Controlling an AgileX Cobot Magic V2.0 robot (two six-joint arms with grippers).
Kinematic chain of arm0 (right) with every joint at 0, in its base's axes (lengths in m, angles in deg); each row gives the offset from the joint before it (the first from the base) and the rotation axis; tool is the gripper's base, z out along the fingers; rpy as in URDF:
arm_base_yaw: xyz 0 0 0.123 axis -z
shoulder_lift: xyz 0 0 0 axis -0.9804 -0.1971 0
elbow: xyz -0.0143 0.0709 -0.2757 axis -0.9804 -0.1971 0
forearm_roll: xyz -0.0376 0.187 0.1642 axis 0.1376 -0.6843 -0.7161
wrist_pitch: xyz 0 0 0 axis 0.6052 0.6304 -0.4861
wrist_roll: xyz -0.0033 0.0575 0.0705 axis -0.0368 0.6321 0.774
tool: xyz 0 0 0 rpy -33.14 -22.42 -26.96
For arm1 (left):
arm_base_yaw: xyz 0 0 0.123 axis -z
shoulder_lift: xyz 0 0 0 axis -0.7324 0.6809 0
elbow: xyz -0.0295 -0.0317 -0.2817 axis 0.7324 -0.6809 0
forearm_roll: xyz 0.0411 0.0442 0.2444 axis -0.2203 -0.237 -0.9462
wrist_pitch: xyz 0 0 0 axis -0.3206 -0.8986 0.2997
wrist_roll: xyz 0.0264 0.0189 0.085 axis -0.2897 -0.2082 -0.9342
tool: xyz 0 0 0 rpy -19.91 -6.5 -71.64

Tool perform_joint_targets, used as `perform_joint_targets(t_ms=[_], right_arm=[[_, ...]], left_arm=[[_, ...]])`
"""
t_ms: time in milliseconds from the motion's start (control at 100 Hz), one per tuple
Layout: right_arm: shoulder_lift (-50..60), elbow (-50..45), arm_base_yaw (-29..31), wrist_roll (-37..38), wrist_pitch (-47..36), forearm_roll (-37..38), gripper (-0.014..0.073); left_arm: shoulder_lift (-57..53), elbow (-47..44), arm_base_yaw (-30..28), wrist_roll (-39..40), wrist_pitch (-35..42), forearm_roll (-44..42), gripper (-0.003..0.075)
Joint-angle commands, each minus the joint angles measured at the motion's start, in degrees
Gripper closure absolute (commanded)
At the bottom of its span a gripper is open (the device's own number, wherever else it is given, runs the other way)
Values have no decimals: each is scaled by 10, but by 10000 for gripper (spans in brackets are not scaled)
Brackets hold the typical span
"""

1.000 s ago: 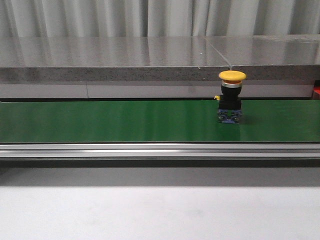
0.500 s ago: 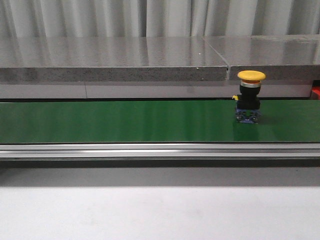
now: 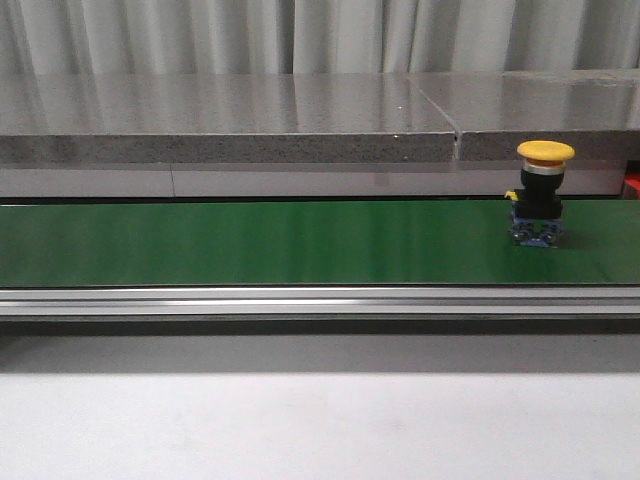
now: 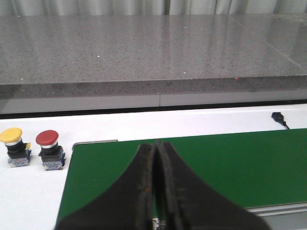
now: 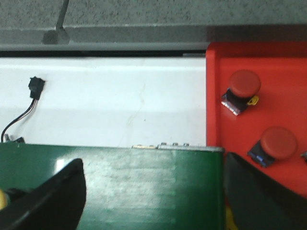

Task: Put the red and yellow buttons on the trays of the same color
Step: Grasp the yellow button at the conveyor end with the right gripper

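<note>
Pressed together, my left claw (image 4: 154,191) shows matte black fingers above the smooth green belt (image 4: 230,163); my right claw (image 5: 151,191) is spread wide over it. One mushroom-capped yellow button (image 3: 540,195) stands upright on the belt's right side. Two glossy round red buttons (image 5: 243,91) lie on the red plastic tray (image 5: 288,105).

A yellow button (image 3: 545,193) stands upright on the green belt (image 3: 250,242), toward its right end. Two red buttons (image 5: 243,91) (image 5: 275,145) lie tilted in the red tray (image 5: 216,96). By my left wrist, a yellow button (image 4: 13,146) and a red button (image 4: 50,149) stand side by side on the white bench (image 4: 29,191).
</note>
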Motion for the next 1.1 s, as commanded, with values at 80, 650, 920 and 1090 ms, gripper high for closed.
perform_joint_targets(t_ms=[80,650,920,1090], right_arm=[[71,-72,-33,-21,-38,-18,13],[62,-142,-160,-64,-98,-18,13],[5,-142,-167,-65,-126,-18,13],[-26,-142,-167,-65,-133,-18,13]], left_arm=[[3,14,3,-2,42,6,739],[3,14,3,-2,42,6,739],[3,14,3,-2,42,6,739],[3,14,3,-2,42,6,739]])
